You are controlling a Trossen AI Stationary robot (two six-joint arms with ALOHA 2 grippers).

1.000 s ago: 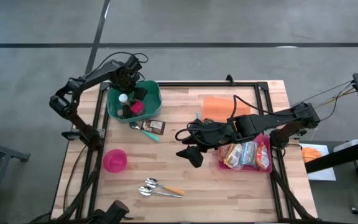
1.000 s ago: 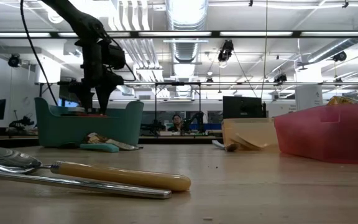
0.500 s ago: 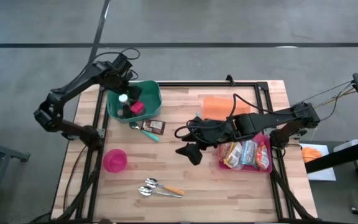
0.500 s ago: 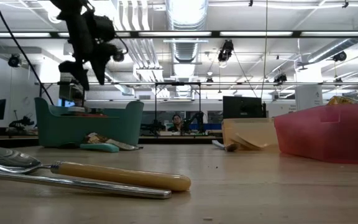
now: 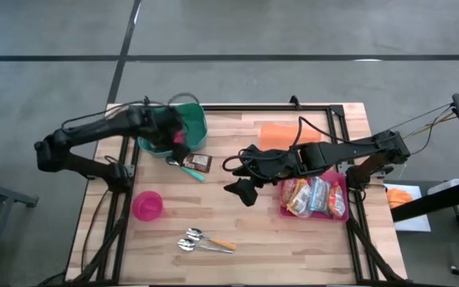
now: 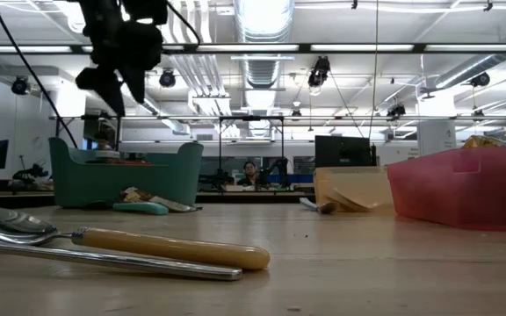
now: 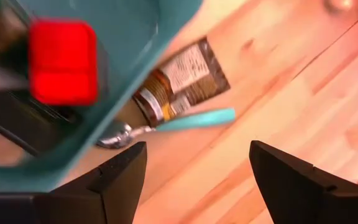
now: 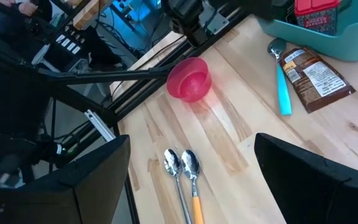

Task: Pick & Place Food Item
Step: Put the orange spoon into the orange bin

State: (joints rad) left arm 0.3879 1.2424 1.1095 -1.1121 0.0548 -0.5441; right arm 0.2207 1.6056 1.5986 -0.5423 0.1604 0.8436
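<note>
Progress of the pick-and-place, both arms unloaded. Your left gripper (image 7: 194, 177) hangs with its fingers spread wide and nothing between them; the brown food packet (image 7: 182, 81) lies flat on the table (image 5: 237, 231) just ahead of those fingertips, touching the outer wall of the teal bin (image 5: 198, 127), with a teal-handled spoon (image 7: 185, 119) between packet and fingers. Inside the bin, to one side of the left fingers, you can see a red-capped container (image 7: 63, 61) among other items too blurred to name. Your right gripper (image 8: 188, 177) likewise stands wide open and empty above the middle of the table, pointing obliquely down; two spoons (image 8: 185, 171) lie close before its fingers, a pink bowl (image 8: 189, 79) farther out, and the same packet well beyond. Behind the right fingers, toward that arm's base, the red tray (image 5: 337, 215) already holds several wrapped snacks. Judged from this layout, some sorting is done; the packet on the table is not yet picked up, and which container it belongs in cannot be told.
</note>
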